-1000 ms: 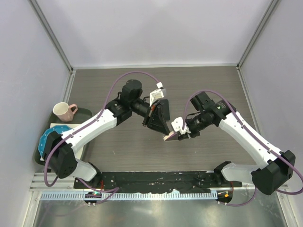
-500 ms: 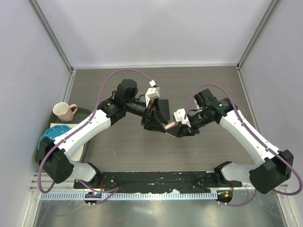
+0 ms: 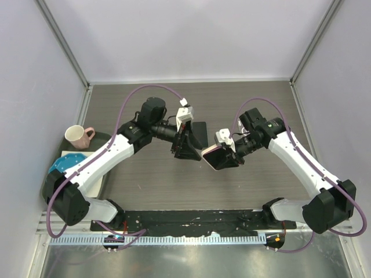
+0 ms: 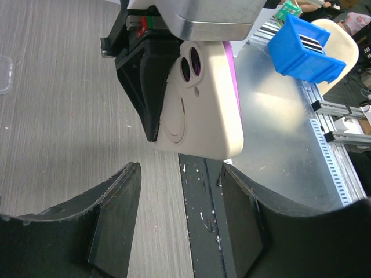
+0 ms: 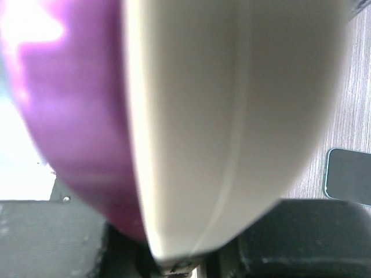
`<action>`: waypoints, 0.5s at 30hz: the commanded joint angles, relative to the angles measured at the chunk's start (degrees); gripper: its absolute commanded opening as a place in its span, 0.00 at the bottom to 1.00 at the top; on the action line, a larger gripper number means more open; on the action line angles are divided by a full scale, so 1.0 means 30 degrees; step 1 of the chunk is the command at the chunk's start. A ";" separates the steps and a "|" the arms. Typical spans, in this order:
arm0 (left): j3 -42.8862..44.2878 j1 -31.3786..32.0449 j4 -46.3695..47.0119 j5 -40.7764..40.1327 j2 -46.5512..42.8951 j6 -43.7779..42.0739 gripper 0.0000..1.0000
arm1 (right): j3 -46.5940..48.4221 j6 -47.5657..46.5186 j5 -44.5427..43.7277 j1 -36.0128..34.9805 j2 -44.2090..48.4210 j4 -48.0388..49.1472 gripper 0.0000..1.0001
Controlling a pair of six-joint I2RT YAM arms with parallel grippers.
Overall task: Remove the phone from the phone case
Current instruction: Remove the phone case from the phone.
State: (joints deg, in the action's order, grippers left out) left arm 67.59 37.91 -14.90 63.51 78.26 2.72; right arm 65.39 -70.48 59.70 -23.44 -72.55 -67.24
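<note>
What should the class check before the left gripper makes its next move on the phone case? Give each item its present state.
1. Right gripper shut on the phone case: ok.
2. Left gripper open: ok.
3. Case facing the gap of the left gripper, left wrist view: ok.
4. Left gripper in contact with the case: not ok, they are apart.
5. Phone out of the case: not ok, its purple edge sits inside.
6. Any case corner already loosened: cannot tell.

Cream phone case (image 5: 232,116) fills the frame, very close and blurred. Purple phone (image 5: 75,127) edge runs along its left side, touching. Lower end of case pinched between dark fingers (image 5: 290,237) of right gripper (image 5: 174,260). Far right: wood-grain table (image 5: 355,104), with a dark flat rectangle (image 5: 348,176) lying on it.
</note>
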 commanded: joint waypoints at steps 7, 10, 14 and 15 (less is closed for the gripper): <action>0.1814 0.0663 0.0366 0.0306 0.0222 0.0323 0.60 | -0.0495 0.3247 0.1193 -0.0008 0.0132 0.3660 0.01; 0.1815 0.0722 0.0424 0.0335 0.0310 0.0294 0.53 | -0.0555 0.3686 0.1310 -0.0008 0.0220 0.3955 0.01; 0.1668 0.0781 0.0482 0.0657 0.0369 0.0148 0.38 | -0.0584 0.3864 0.1514 -0.0008 0.0337 0.4074 0.01; 0.1639 0.0781 0.0483 0.0832 0.0340 0.0119 0.30 | -0.0555 0.3922 0.1602 -0.0008 0.0308 0.4045 0.01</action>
State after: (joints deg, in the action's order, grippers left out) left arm 71.07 40.01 -14.81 63.61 79.05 2.94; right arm 63.13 -60.77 60.23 -23.44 -72.71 -58.22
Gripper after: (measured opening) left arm 0.393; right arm 0.224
